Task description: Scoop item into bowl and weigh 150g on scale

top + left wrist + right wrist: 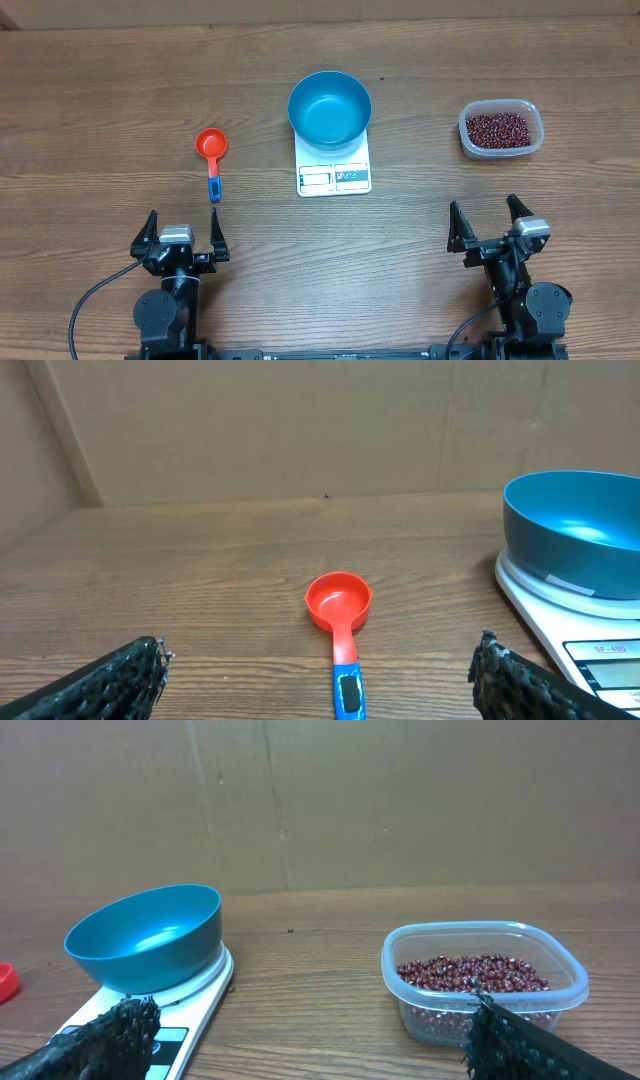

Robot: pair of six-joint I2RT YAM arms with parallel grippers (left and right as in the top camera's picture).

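Scoop lies straight ahead of left tool, handle end nearest it, cup farther out. Left tool stands apart, empty, and is judged the nearer. Beans sit in tub ahead of right tool, likewise apart. Bowl rests on scale, ahead between both.

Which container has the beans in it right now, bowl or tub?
The clear tub on the right holds the red-brown beans; the blue bowl, sitting on the white scale, is empty.
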